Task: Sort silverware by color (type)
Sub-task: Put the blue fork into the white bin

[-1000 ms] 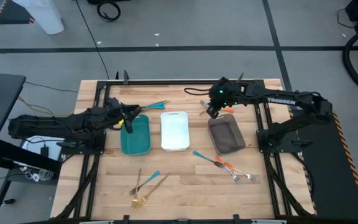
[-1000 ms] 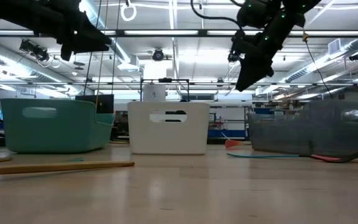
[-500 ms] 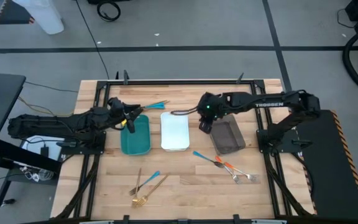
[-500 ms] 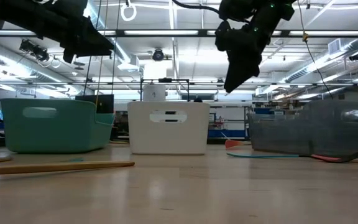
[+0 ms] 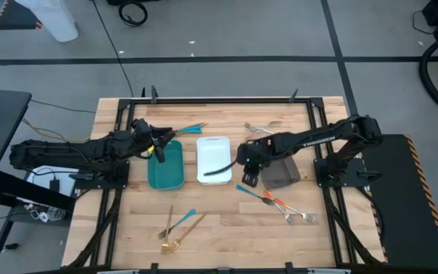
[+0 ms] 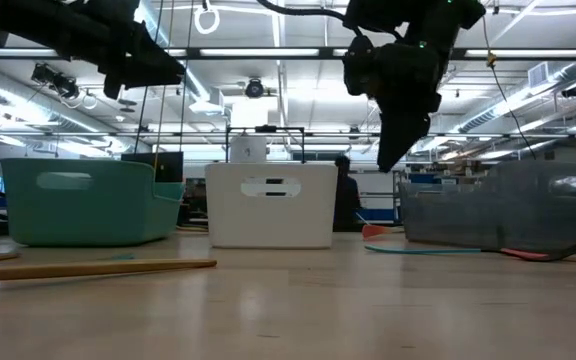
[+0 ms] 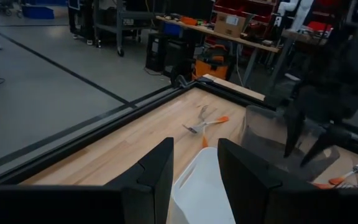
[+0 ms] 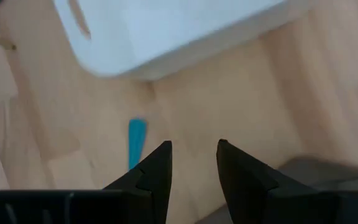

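We saw a pale wooden slatted worktop (image 5: 219, 221) framed in black rail, carrying three rectangular plastic trays in a row: a teal one (image 5: 166, 164) on the left, a white one (image 5: 213, 158) in the middle and a grey-brown one (image 5: 278, 166) on the right.

The left arm reached in from the left, and its left gripper (image 5: 155, 144) hung above the far left corner of the teal tray. In the left wrist view its fingers (image 7: 156, 177) stood apart with nothing between them.

The right arm stretched across the grey-brown tray, and its right gripper (image 5: 249, 174) hung over the bare wood between the white and grey-brown trays. Its fingers (image 8: 154, 171) were parted too, empty, with the tip of a blue handle (image 8: 135, 142) on the boards beyond them.

The silverware lay scattered. Blue- and orange-handled forks (image 5: 274, 202) lay just in front of the grey-brown tray. A gold, bronze and blue-handled cluster (image 5: 178, 226) sat near the front edge, well apart from the trays. A blue-handled and gold pair (image 5: 187, 129) rested behind the teal tray, and orange-handled forks (image 5: 261, 129) lay at the back near the grey-brown tray.
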Action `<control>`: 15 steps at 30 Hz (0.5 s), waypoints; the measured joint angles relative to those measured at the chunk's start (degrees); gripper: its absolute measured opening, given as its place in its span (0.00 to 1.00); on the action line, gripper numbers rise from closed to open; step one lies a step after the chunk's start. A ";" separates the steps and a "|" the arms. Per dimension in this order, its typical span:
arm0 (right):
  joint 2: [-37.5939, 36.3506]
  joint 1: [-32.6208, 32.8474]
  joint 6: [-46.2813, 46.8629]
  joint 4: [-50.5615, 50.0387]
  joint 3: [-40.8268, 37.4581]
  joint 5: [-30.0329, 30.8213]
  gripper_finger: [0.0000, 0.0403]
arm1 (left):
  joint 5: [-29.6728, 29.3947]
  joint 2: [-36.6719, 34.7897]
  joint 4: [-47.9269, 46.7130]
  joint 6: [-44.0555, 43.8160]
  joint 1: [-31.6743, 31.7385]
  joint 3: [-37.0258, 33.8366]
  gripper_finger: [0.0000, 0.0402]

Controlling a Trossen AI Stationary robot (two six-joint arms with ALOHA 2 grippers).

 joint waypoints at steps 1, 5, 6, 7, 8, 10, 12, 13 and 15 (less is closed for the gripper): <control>0.63 0.79 1.15 -0.56 0.00 0.00 0.33 | 0.25 0.00 0.11 0.00 0.00 0.00 0.33; 3.32 3.74 5.64 -3.12 0.00 -1.42 0.33 | 0.43 0.00 0.40 0.00 0.00 0.00 0.33; 3.98 4.42 6.47 -3.52 -0.01 -1.88 0.33 | 0.43 0.00 0.38 0.00 0.00 0.00 0.33; 4.61 5.05 7.18 -3.81 -0.02 -2.29 0.33 | 0.41 0.00 0.38 0.00 0.00 0.00 0.33; 5.11 5.66 7.71 -3.97 -0.02 -2.58 0.33 | 0.43 0.00 0.40 0.00 0.00 0.00 0.33; 6.02 6.83 9.00 -3.98 -0.04 -3.05 0.32 | 0.43 0.00 0.38 0.00 0.00 0.00 0.33; 6.90 7.95 10.18 -3.77 -0.04 -3.29 0.31 | 0.43 0.00 0.38 0.00 0.00 0.00 0.33; 7.40 8.47 10.66 -3.79 -0.04 -3.34 0.31 | 0.43 0.00 0.35 0.00 0.00 0.00 0.33; 8.52 9.58 11.37 -3.88 -0.04 -3.34 0.30 | 0.43 0.00 0.36 0.02 0.00 0.00 0.33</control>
